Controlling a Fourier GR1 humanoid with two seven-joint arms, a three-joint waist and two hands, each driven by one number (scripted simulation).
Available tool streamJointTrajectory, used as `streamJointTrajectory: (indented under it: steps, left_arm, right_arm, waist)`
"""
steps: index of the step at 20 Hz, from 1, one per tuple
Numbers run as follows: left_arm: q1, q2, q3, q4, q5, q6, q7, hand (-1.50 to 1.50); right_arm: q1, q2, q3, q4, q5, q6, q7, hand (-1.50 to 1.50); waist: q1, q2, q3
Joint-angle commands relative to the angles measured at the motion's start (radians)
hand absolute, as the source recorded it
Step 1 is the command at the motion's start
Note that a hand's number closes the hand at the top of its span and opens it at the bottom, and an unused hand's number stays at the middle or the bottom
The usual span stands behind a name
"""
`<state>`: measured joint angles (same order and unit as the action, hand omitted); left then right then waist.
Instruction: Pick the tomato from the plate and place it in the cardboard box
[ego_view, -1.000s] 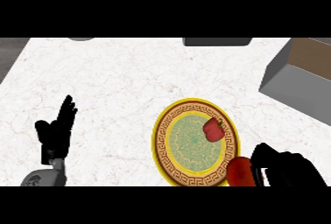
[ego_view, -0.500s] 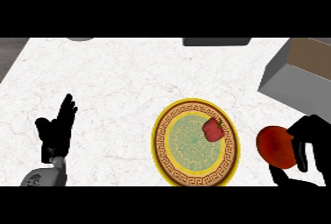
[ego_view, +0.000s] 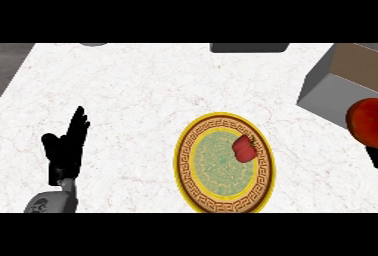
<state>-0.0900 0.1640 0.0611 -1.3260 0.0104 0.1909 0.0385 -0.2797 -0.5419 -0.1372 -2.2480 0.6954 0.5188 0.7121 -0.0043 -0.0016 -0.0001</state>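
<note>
The red tomato (ego_view: 363, 120) is up at the right edge of the head view, in front of the near grey wall of the cardboard box (ego_view: 328, 92). My right hand (ego_view: 373, 155) shows only as a black sliver under the tomato and is curled on it. The yellow-rimmed patterned plate (ego_view: 193, 165) lies at lower centre. A smaller red piece of food (ego_view: 245, 148) rests on its right side. My left hand (ego_view: 66, 147) stays open at the lower left, fingers up, away from the plate.
The box's brown inside (ego_view: 359, 60) opens at the upper right corner. A dark flat object (ego_view: 248, 47) lies at the counter's far edge. A small grey thing (ego_view: 93, 44) sits at the far left. The counter's left edge runs diagonally at the upper left.
My right hand has carried the tomato up and to the right, from beside the plate's lower right rim to the box's near wall. The left hand has not moved.
</note>
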Motion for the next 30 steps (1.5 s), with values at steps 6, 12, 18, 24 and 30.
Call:
streamJointTrajectory:
  steps: [6,12,18,24,30]
  left_arm:
    - [-0.025,0.001,0.002,0.011,-0.012,-0.010,0.009,0.00]
    - [-0.002,-0.032,-0.011,0.043,-0.032,0.002,-0.047,0.00]
    - [0.006,-0.003,0.010,0.009,-0.011,-0.025,-0.019,0.00]
    - [-0.003,-0.032,-0.031,-0.025,-0.049,0.009,0.017,0.00]
    - [-0.022,-0.016,0.011,0.039,-0.023,-0.016,-0.036,0.00]
  right_arm:
    - [-0.055,-0.071,-0.251,0.359,-0.131,-0.079,-0.334,1.50]
    - [-0.162,-0.055,-0.161,0.682,-0.005,-0.249,-0.502,1.50]
    - [-0.212,-0.088,-0.135,1.029,0.136,-0.428,-0.670,1.50]
    - [-0.346,-0.061,-0.241,1.367,0.011,-0.432,-0.746,-1.50]
    - [-0.425,-0.051,-0.314,1.483,-0.103,-0.425,-0.901,-1.50]
  waist:
    - [0.008,0.004,0.000]
    - [0.017,0.005,0.000]
    - [0.024,0.008,0.001]
    - [0.042,0.011,0.002]
    - [0.031,0.010,0.001]
